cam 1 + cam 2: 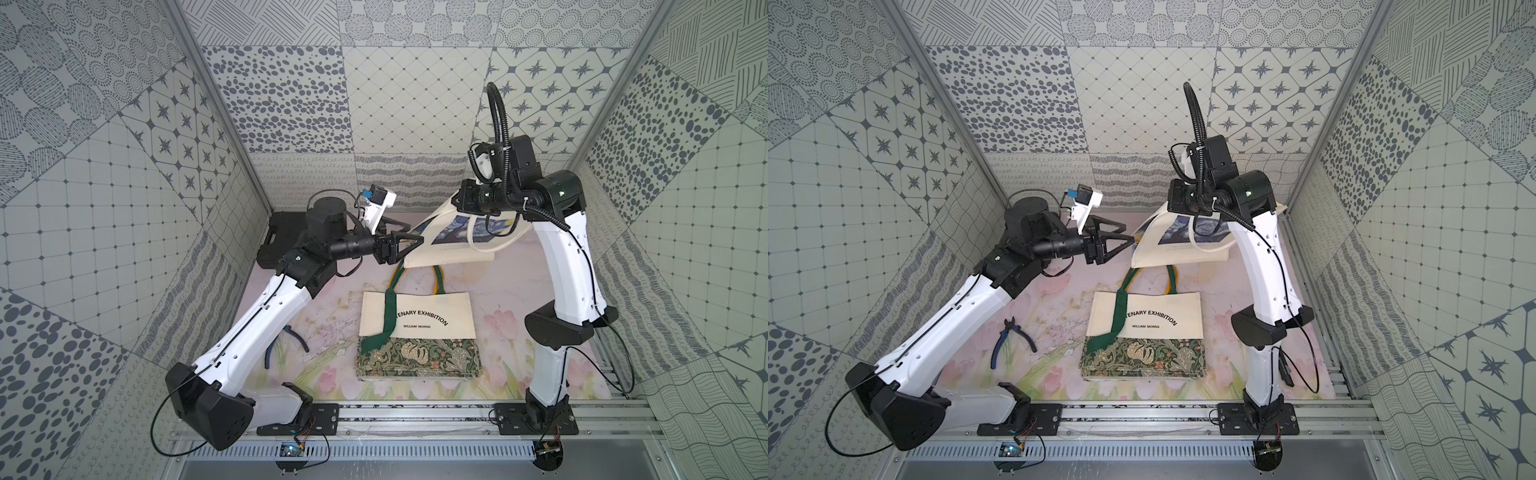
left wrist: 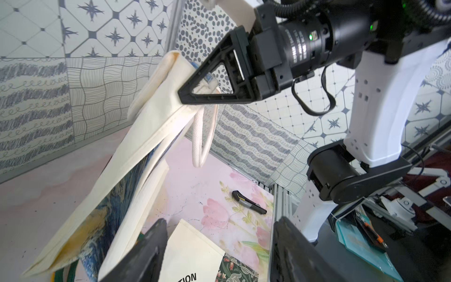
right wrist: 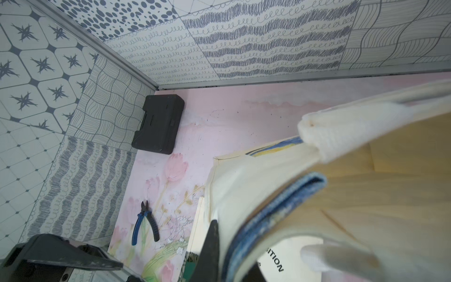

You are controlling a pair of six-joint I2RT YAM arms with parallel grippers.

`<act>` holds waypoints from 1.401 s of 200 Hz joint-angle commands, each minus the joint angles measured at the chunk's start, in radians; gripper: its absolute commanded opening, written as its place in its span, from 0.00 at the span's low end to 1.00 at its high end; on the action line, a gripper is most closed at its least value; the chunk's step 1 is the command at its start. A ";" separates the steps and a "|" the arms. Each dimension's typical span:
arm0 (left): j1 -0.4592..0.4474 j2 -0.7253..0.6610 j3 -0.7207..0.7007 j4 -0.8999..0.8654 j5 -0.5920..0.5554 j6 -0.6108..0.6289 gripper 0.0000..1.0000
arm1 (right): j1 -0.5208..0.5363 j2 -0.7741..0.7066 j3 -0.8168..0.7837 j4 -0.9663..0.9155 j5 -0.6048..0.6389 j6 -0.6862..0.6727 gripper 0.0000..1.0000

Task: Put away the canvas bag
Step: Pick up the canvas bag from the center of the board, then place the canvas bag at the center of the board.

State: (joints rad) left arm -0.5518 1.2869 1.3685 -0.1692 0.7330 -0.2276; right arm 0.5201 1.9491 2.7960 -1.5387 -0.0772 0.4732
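Observation:
A cream canvas bag with a blue painting print hangs tilted above the back of the table. My right gripper is shut on its top edge by the white handles; the bag's lower corner rests near the table. My left gripper is open just beside the hanging bag's left edge, with nothing between its fingers. A second cream bag, with black lettering, a floral band and green handles, lies flat mid-table.
A black case sits in the back left corner. Blue-and-black pliers lie on the table's left side under my left arm. A black marker lies near my right arm's base. Patterned walls close three sides.

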 commanded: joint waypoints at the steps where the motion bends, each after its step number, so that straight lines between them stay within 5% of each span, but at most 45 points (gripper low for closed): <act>1: -0.100 -0.026 0.035 -0.268 -0.182 0.218 0.74 | 0.037 -0.049 0.003 -0.078 -0.033 -0.009 0.00; 52: -0.199 0.016 0.057 -0.341 -0.258 0.319 0.74 | 0.107 -0.165 -0.150 -0.114 -0.036 0.003 0.00; 102: -0.293 0.079 0.077 -0.380 -0.574 0.453 0.76 | 0.119 -0.267 -0.325 -0.033 -0.132 0.060 0.00; 130: -0.303 0.080 0.036 -0.335 -0.611 0.461 0.76 | 0.119 -0.297 -0.386 0.011 -0.170 0.080 0.00; 198: -0.307 0.066 -0.058 -0.307 -0.654 0.408 0.65 | 0.117 -0.236 -0.192 -0.050 -0.166 0.100 0.00; 211: -0.308 0.049 -0.089 -0.296 -0.657 0.394 0.50 | 0.115 -0.204 -0.117 -0.092 -0.161 0.094 0.00; 227: -0.309 0.027 -0.127 -0.285 -0.661 0.378 0.00 | 0.112 -0.177 -0.052 -0.130 -0.157 0.089 0.00; 256: -0.308 -0.009 -0.172 -0.284 -0.652 0.351 0.00 | 0.098 -0.174 -0.036 -0.146 -0.145 0.081 0.00; 270: -0.307 -0.024 -0.192 -0.285 -0.639 0.340 0.42 | 0.086 -0.179 -0.037 -0.150 -0.141 0.075 0.00; 280: -0.308 -0.031 -0.206 -0.286 -0.632 0.332 0.49 | 0.076 -0.183 -0.039 -0.154 -0.140 0.073 0.00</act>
State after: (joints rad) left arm -0.8577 1.2854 1.2121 -0.3851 0.1059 0.1272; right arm 0.6258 1.7947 2.7106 -1.6905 -0.2375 0.5720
